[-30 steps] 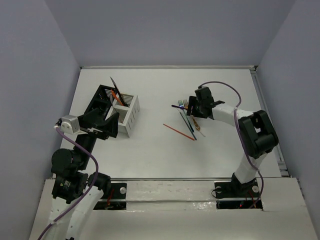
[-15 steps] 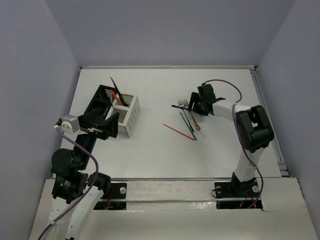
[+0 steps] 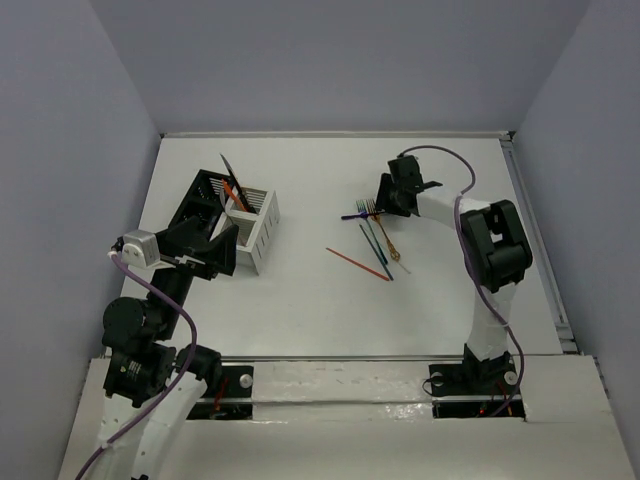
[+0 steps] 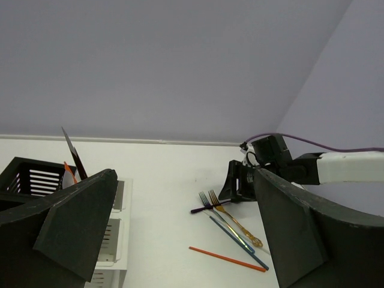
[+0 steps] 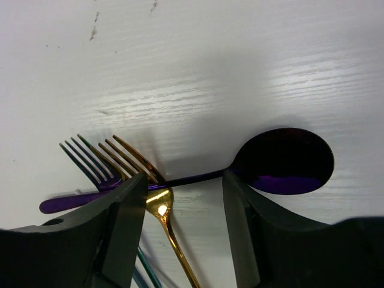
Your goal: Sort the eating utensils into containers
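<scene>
Right gripper [image 5: 183, 180] has slid farther back over the pile and hangs half open, empty, above the glossy purple metal spoon [image 5: 282, 159], which lies flat on the white table [image 5: 240, 54] across the gold fork [image 5: 157, 204]. Looks light, stiff, slick, so pinch the thin neck. In the wrist view its handle points left, bowl right.
</scene>
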`<state>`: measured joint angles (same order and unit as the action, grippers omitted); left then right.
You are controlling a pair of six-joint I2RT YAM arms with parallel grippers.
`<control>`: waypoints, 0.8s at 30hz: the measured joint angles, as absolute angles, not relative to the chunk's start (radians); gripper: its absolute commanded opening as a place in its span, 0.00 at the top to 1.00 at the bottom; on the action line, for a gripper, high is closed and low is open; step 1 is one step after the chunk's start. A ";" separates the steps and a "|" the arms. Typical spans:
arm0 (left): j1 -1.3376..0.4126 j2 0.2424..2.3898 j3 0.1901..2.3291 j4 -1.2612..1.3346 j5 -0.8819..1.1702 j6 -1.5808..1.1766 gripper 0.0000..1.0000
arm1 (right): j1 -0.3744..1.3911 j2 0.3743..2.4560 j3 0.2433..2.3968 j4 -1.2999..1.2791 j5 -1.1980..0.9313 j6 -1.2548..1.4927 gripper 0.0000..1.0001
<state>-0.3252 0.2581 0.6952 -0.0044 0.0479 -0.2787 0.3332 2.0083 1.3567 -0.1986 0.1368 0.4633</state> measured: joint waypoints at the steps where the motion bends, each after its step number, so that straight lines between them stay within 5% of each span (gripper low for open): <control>1: -0.325 0.258 0.695 -0.004 0.048 -0.279 0.01 | 0.333 2.014 1.367 -0.205 0.147 0.459 0.46; 13: -0.325 0.260 0.695 -0.004 0.049 -0.279 0.01 | 0.323 2.088 1.474 -0.273 0.245 0.430 0.50; 24: -0.332 0.260 0.695 -0.004 0.052 -0.279 0.01 | 0.322 1.989 1.400 -0.271 0.223 0.430 0.40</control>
<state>-0.3321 0.2600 0.6952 -0.0036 0.0525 -0.2787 0.3218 1.9888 1.3998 -0.2707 0.2226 0.4305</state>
